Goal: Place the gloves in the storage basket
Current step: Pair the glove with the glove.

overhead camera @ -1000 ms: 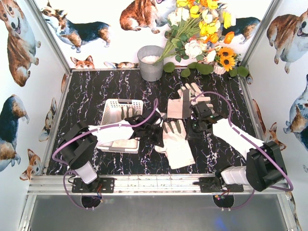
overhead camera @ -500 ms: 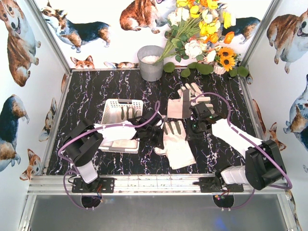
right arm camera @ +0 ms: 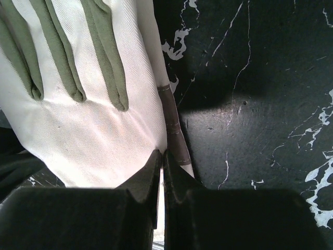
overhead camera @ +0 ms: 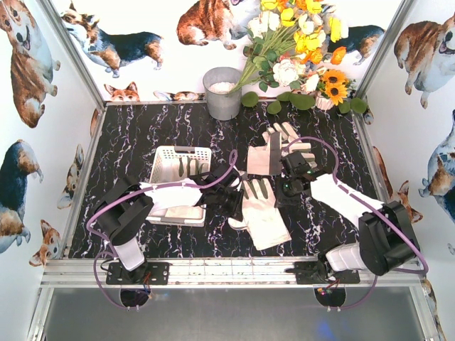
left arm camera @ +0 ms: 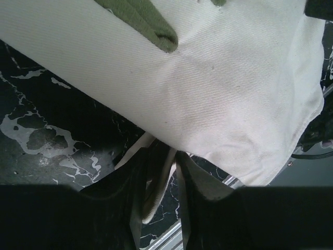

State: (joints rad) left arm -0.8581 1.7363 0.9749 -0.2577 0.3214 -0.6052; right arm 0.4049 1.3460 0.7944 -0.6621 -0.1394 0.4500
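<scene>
Only the right claw grips the glove (overhead camera: 261, 213), which lies flat on the black marbled table (overhead camera: 135, 135) in the centre of the top view, just right of the storage basket (overhead camera: 160, 169). The left claw (left arm camera: 158, 174) is opening at a fold of cream cloth at this glove's edge. The right claw (right arm camera: 162, 159) is pinched tight on the other edge, beside the grey-green fingers. Inside the basket lie other gloves (overhead camera: 189, 168), partly under the left arm (overhead camera: 169, 196). More gloves (overhead camera: 274, 153) lie above the centre.
</scene>
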